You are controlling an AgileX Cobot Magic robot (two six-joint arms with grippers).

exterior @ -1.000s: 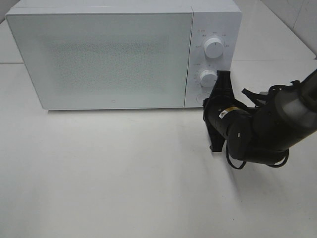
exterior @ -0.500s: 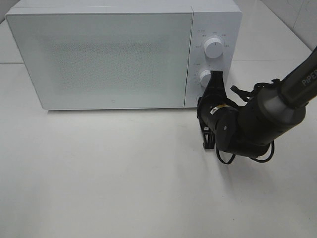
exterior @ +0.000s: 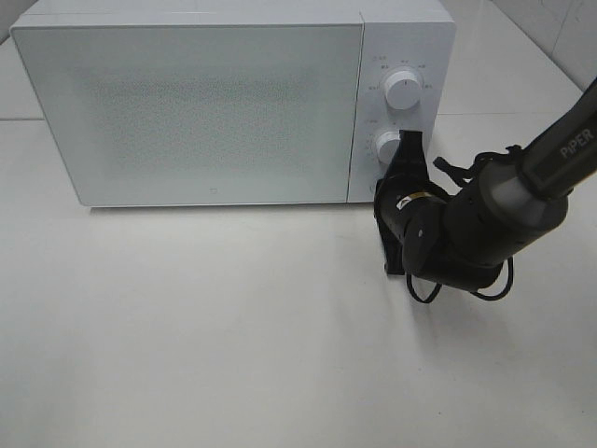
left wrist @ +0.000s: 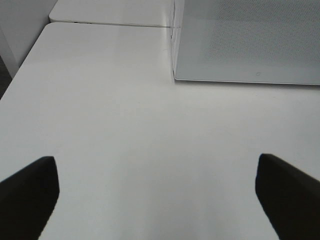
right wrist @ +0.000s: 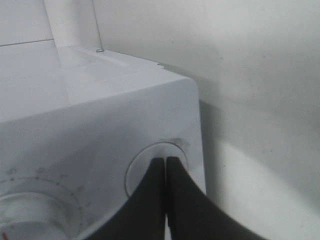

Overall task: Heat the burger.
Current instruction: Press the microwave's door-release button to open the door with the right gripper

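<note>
I can't find the burger in any view; the microwave's [exterior: 187,103] frosted door is closed. My right gripper [right wrist: 165,161] has its jaws closed together, tips pressed on the round button [right wrist: 142,172] at the panel's lower corner. My left gripper [left wrist: 160,200] hangs spread wide over the table [left wrist: 125,125], holding nothing.

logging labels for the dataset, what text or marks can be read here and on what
"PiPER": on the right arm.
Marks around the upper knob and lower knob of the microwave: too small to read.
Small mark low on the microwave door: unreadable.
Sticker on the right arm's wrist: unreadable.
</note>
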